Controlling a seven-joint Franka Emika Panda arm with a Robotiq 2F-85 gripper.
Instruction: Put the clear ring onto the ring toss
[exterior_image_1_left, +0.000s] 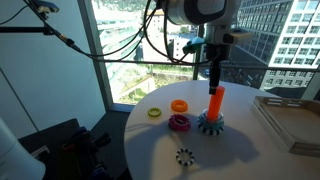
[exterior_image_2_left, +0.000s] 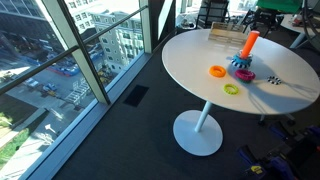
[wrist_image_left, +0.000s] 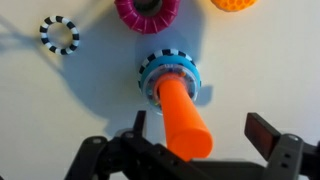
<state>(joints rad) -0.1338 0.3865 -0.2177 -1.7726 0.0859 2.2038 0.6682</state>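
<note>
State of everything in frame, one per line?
gripper: open, over ring toss
ring toss: upright on table
orange ring: flat on table
yellow-green ring: flat on table
magenta ring: flat, beside ring toss
black toothed ring: flat on table
clear ring: on ring toss base, around the peg

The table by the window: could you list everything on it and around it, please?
table: one, white, round, beside tall windows
ring toss: one, orange peg on a teal toothed base, on the table
orange ring: one, orange, lying flat on the table
magenta ring: one, magenta, close beside the ring toss base
yellow-green ring: one, yellow-green, near the orange ring
black toothed ring: one, black and white, lying apart from the group
flat box: one, tan, near the table's edge
clear ring: one, clear, on the ring toss base around the peg
robot arm: one, pale grey, above the table
tool: one, black, open, above the peg
</note>
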